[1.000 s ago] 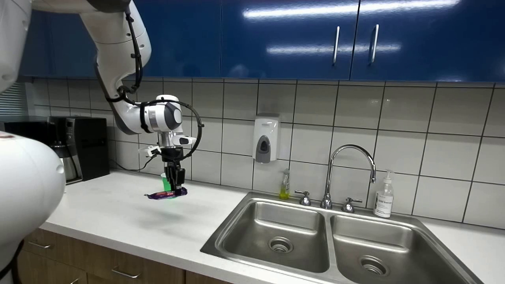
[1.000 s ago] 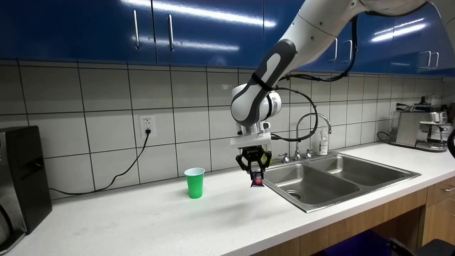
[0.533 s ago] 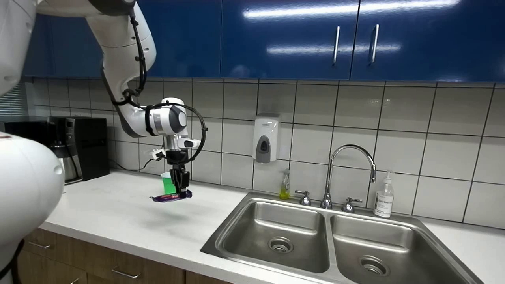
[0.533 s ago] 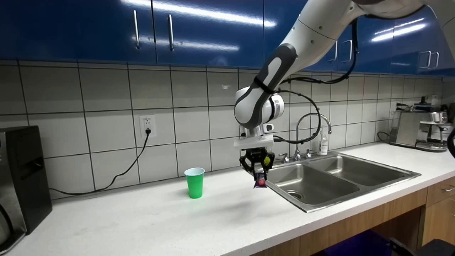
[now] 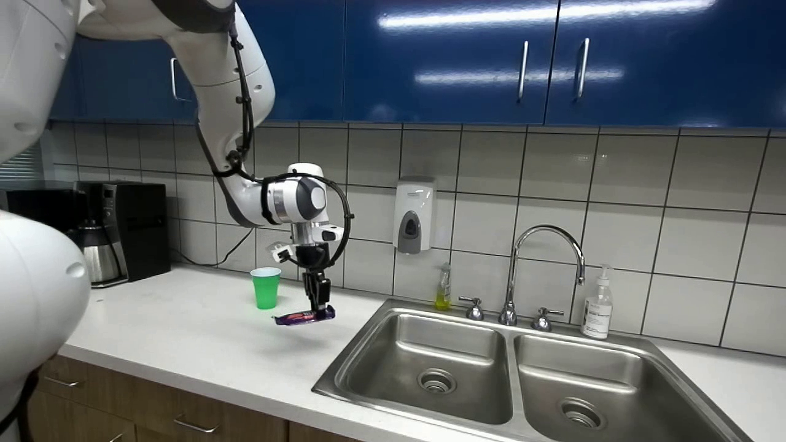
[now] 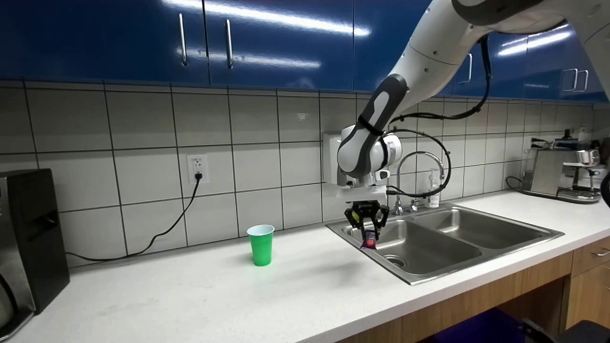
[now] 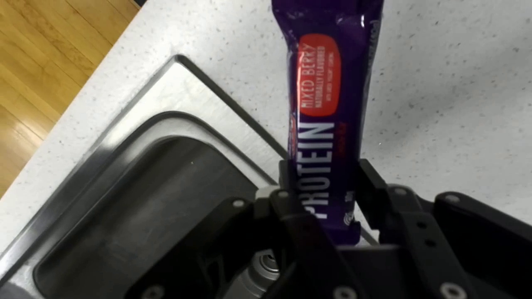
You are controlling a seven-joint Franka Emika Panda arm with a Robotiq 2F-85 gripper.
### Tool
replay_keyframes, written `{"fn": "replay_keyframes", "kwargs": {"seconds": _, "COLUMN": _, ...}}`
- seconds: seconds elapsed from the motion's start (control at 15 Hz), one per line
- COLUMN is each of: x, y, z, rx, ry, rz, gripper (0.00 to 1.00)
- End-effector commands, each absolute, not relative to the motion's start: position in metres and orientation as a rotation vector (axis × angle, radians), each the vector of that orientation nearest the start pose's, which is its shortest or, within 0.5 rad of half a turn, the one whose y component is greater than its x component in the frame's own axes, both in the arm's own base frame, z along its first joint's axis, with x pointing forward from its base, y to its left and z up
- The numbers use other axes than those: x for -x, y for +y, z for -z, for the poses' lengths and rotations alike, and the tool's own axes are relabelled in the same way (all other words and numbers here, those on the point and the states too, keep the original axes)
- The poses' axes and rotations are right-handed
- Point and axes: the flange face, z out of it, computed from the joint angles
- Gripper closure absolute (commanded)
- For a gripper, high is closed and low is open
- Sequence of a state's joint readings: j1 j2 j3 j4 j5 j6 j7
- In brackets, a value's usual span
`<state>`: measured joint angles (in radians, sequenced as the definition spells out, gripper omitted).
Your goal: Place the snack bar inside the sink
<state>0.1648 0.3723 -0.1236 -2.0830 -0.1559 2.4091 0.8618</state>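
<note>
With left and right as in both exterior views, I hold the snack bar (image 5: 299, 318) between my fingers (image 7: 370, 187) above the countertop (image 5: 184, 344), near the left rim of the sink (image 5: 516, 377), while the cup (image 5: 266, 290) stands left of it toward the back edge. Along the sink's back rim the faucet (image 5: 511, 287) rises between a bottle of liquid (image 5: 443, 291) on its left and a pump bottle (image 5: 597, 314) on its right. A coffee maker (image 5: 141, 230) stands far left by the back edge and, in an exterior view, an espresso machine (image 6: 545, 171) toward the back right corner.
</note>
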Motion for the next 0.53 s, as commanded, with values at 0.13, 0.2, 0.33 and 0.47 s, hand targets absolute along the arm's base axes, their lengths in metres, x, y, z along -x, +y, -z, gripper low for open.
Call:
{"fn": "replay_keyframes", "kwargs": {"seconds": 0.13, "x": -0.589, "y": -0.041, "z": -0.214, "rx": 3.016, "ry": 1.306, "rz": 0.051, "gripper": 0.86}}
{"fn": "replay_keyframes", "kwargs": {"seconds": 0.2, "x": -0.591, "y": -0.054, "z": -0.208, "rx": 3.002, "ry": 1.34, "rz": 0.054, "gripper": 0.86}}
{"fn": "replay_keyframes", "kwargs": {"seconds": 0.33, "x": -0.594, "y": -0.076, "z": -0.198, "rx": 2.98, "ry": 1.393, "rz": 0.054, "gripper": 0.86}}
{"fn": "replay_keyframes", "kwargs": {"seconds": 0.47, "x": -0.6, "y": -0.095, "z": -0.187, "rx": 2.954, "ry": 1.449, "rz": 0.057, "gripper": 0.86}}
